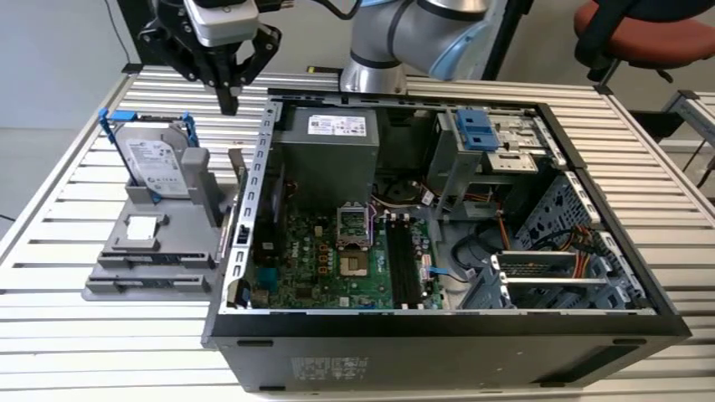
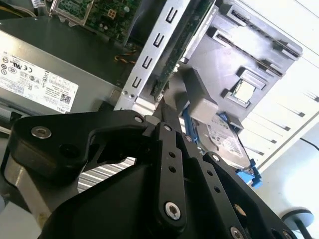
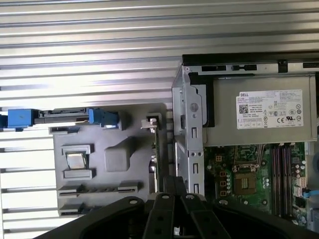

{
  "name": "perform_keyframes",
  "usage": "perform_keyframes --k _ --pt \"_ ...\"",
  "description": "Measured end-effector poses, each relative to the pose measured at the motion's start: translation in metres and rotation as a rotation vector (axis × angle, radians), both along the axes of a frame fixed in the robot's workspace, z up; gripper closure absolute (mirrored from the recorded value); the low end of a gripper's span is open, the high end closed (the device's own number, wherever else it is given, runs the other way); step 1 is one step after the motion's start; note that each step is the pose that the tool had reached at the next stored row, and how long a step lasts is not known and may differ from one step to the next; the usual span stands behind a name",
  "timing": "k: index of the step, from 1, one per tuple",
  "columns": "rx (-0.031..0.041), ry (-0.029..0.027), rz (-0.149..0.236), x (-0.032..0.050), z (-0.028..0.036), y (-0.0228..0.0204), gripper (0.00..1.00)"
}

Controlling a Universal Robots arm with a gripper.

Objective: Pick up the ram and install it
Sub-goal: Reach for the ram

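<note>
Arm vertical over the tabletop (image 1: 100,352), pincer (image 1: 229,102) pointing straight down, fingers closed together and holding nothing. It hangs above the grey holder (image 1: 167,243). Ram (image 1: 238,180) stands on edge in the holder, in the long slots at the front.

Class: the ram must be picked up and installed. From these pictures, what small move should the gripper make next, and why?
Probably move the gripper sideways first, toward the ram. It hangs off to the side of the ram, apart from it, and the ram stands upright in the gray holder, in the long slots at the front, so a careful sideways move before any descent looks safest.
</note>
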State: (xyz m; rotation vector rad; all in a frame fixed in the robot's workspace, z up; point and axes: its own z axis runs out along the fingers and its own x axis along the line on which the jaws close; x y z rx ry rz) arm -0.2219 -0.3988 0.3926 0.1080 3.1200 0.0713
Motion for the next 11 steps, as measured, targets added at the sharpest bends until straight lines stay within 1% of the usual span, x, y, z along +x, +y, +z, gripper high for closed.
perform_keyframes --k 7,8,11 --pt "0.0000 0.0000 0.002 -0.0179 0.0000 0.0000 1.00" --pt "0.0000 0.0000 0.003 -0.0249 0.0000 0.0000 1.00" --pt "0.0000 0.0000 0.004 -0.0331 0.0000 0.0000 1.00"
